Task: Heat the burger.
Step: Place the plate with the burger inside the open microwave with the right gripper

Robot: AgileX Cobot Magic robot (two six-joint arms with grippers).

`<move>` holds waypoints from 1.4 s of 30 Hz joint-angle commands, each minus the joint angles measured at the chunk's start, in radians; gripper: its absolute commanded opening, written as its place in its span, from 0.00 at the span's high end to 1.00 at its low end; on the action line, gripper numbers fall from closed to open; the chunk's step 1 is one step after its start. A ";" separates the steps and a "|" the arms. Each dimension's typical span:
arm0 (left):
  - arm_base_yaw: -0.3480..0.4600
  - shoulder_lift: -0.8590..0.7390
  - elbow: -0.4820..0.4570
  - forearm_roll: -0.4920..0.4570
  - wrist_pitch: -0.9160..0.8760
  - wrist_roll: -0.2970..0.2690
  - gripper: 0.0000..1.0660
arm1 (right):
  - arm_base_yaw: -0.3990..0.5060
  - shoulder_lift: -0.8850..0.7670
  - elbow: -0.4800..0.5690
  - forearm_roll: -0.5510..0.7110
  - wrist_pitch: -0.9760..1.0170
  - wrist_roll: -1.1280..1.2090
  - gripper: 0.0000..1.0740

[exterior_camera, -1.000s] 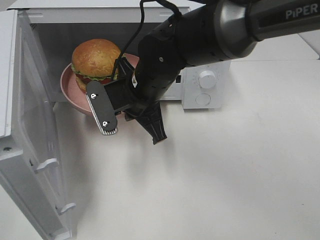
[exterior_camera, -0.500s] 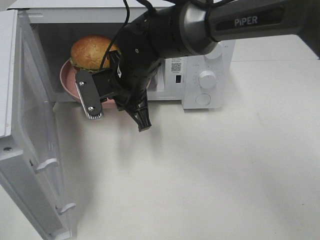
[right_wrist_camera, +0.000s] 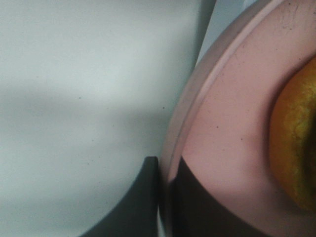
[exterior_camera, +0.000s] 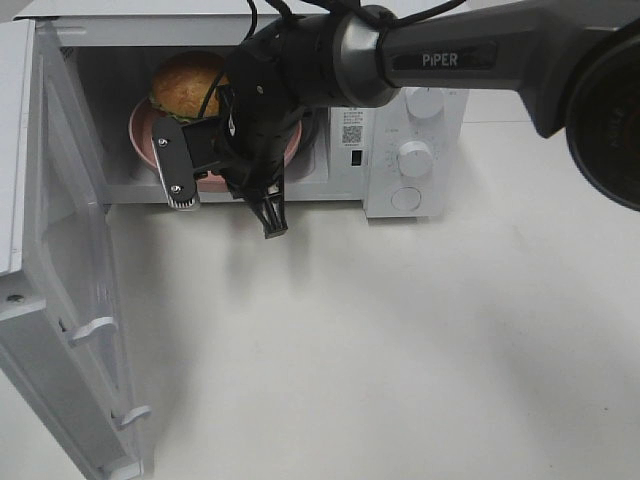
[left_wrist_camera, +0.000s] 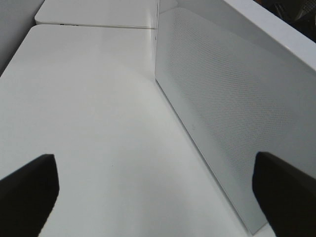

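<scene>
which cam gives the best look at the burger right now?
Exterior high: the burger shows its bun top on the pink plate inside the open microwave, though the right arm hides part. Right wrist catches only a blurred orange-brown edge of bun. Left wrist shows none of it.

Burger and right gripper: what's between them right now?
Right wrist view: only bare pink plate, from the rim the right gripper clamps to the burger.

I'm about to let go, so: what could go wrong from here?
1. The right end effector pinches the plate only by its rim; tilting could slide the burger.
2. The plate seems near the front lip of the microwave; released here, the door might hit it.
3. The arm crowds the opening; pulling back might drag the plate.
</scene>
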 commanded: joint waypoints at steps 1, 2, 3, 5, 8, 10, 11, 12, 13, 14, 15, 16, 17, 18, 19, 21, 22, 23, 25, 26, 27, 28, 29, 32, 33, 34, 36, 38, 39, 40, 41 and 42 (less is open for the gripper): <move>-0.005 -0.019 0.003 -0.002 -0.006 -0.001 0.06 | -0.006 0.008 -0.064 -0.015 -0.042 0.012 1.00; -0.005 -0.019 0.003 -0.002 -0.006 -0.001 0.06 | -0.006 0.008 -0.064 -0.015 -0.042 0.012 1.00; -0.005 -0.019 0.003 -0.002 -0.006 -0.001 0.06 | -0.013 0.021 -0.094 -0.014 -0.033 0.016 1.00; -0.005 -0.019 0.003 -0.002 -0.006 -0.001 0.06 | -0.015 0.030 -0.109 -0.014 -0.031 0.019 1.00; -0.005 -0.019 0.003 -0.002 -0.006 -0.001 0.06 | -0.018 0.057 -0.162 -0.015 -0.006 0.026 1.00; -0.005 -0.019 0.003 -0.002 -0.006 -0.001 0.06 | -0.018 0.066 -0.176 -0.015 -0.001 0.026 1.00; -0.005 -0.019 0.003 -0.002 -0.006 -0.001 0.06 | -0.018 0.082 -0.204 -0.015 0.000 0.026 1.00; -0.005 -0.019 0.003 -0.002 -0.006 -0.001 0.06 | -0.018 0.082 -0.204 -0.015 0.000 0.026 1.00; -0.005 -0.019 0.003 -0.002 -0.006 -0.001 0.06 | -0.018 0.088 -0.215 -0.015 0.001 0.026 1.00; -0.005 -0.019 0.003 -0.002 -0.006 -0.001 0.06 | -0.018 0.100 -0.230 -0.013 0.000 0.026 1.00; -0.005 -0.019 0.003 -0.002 -0.006 -0.001 0.06 | -0.018 0.100 -0.230 -0.013 0.000 0.026 1.00; -0.005 -0.019 0.003 -0.002 -0.006 -0.001 0.06 | -0.018 0.105 -0.237 -0.013 -0.001 0.026 1.00; -0.005 -0.019 0.003 -0.002 -0.006 -0.001 0.06 | -0.019 0.113 -0.241 -0.015 -0.004 0.026 1.00; -0.005 -0.019 0.003 -0.002 -0.006 -0.001 0.06 | -0.019 0.113 -0.241 -0.015 -0.004 0.026 1.00; -0.005 -0.019 0.003 -0.002 -0.006 -0.001 0.06 | -0.028 0.117 -0.245 -0.015 -0.003 0.026 1.00; -0.005 -0.019 0.003 -0.002 -0.006 -0.001 0.06 | -0.030 0.123 -0.245 -0.015 -0.005 0.026 1.00; -0.005 -0.019 0.003 -0.002 -0.006 -0.001 0.06 | -0.030 0.129 -0.245 -0.018 -0.005 0.023 1.00; -0.005 -0.019 0.003 -0.002 -0.006 -0.001 0.06 | -0.030 0.132 -0.245 -0.019 -0.005 0.019 1.00; -0.005 -0.019 0.003 -0.002 -0.006 -0.001 0.06 | -0.030 0.136 -0.245 -0.019 -0.006 0.013 1.00; -0.005 -0.019 0.003 -0.002 -0.006 -0.001 0.06 | -0.030 0.136 -0.245 -0.019 -0.006 0.013 1.00; -0.005 -0.019 0.003 -0.002 -0.006 -0.001 0.06 | -0.030 0.137 -0.245 -0.017 -0.007 0.012 1.00; -0.005 -0.019 0.003 -0.002 -0.006 -0.001 0.06 | -0.031 0.140 -0.245 -0.017 -0.015 0.012 1.00; -0.005 -0.019 0.003 -0.002 -0.006 -0.001 0.06 | -0.031 0.140 -0.245 -0.017 -0.015 0.012 1.00; -0.005 -0.019 0.003 -0.002 -0.006 -0.001 0.06 | -0.041 0.140 -0.245 -0.016 -0.033 0.012 1.00; -0.005 -0.019 0.003 -0.002 -0.006 -0.001 0.06 | -0.041 0.140 -0.245 -0.019 -0.035 0.012 1.00; -0.005 -0.019 0.003 -0.002 -0.006 -0.001 0.06 | -0.041 0.140 -0.245 -0.019 -0.036 0.012 1.00; -0.005 -0.019 0.003 -0.002 -0.006 -0.001 0.06 | -0.041 0.140 -0.245 -0.019 -0.039 0.012 0.99; -0.005 -0.019 0.003 -0.002 -0.006 -0.001 0.06 | -0.041 0.140 -0.245 -0.019 -0.042 0.012 0.99; -0.005 -0.019 0.003 -0.002 -0.006 -0.001 0.06 | -0.041 0.140 -0.245 -0.019 -0.050 0.012 0.97; -0.005 -0.019 0.003 -0.002 -0.006 -0.001 0.06 | -0.041 0.140 -0.245 -0.019 -0.050 0.012 0.97; -0.005 -0.019 0.003 -0.002 -0.006 -0.001 0.06 | -0.041 0.140 -0.245 -0.019 -0.058 0.012 0.95; -0.005 -0.019 0.003 -0.002 -0.006 -0.001 0.06 | -0.041 0.140 -0.245 -0.019 -0.059 0.012 0.94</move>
